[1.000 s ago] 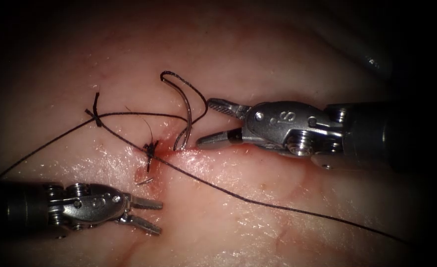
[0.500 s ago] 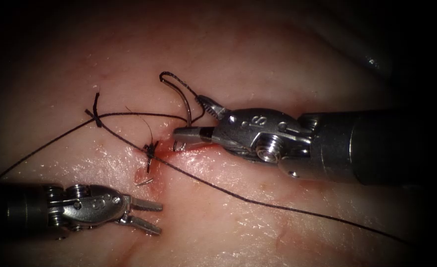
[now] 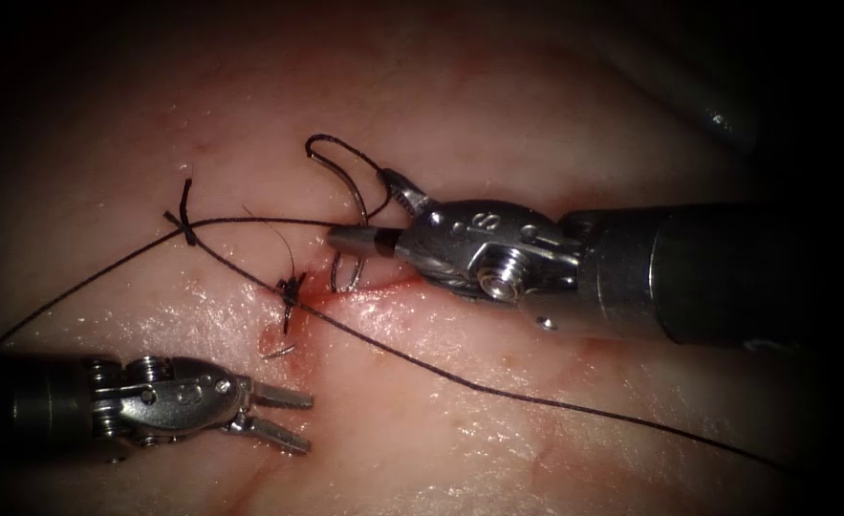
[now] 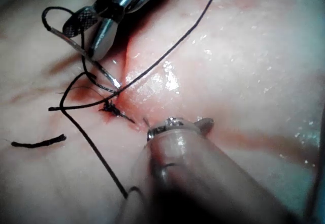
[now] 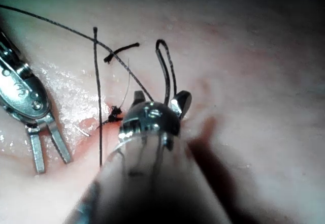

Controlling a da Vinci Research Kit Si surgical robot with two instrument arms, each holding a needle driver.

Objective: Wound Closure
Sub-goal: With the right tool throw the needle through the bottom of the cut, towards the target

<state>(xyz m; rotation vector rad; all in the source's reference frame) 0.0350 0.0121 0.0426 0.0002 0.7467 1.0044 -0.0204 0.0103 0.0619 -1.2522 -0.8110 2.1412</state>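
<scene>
Right hand (image 3: 369,212) open astride the needle (image 3: 353,205), left hand (image 3: 283,416) open and empty.
Needle upright just right of the cut (image 3: 345,291), tip in the tissue (image 3: 536,105), jaws on either side of mid-curve, not yet clamped. Thread (image 3: 460,380) trailing across the tissue from the knot (image 3: 290,287). Left hand apart, below-left of the cut.

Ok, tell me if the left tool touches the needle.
Apart. Endoscope view: bare tissue separates the empty, open left tool from the needle between the right tool's open jaws.
</scene>
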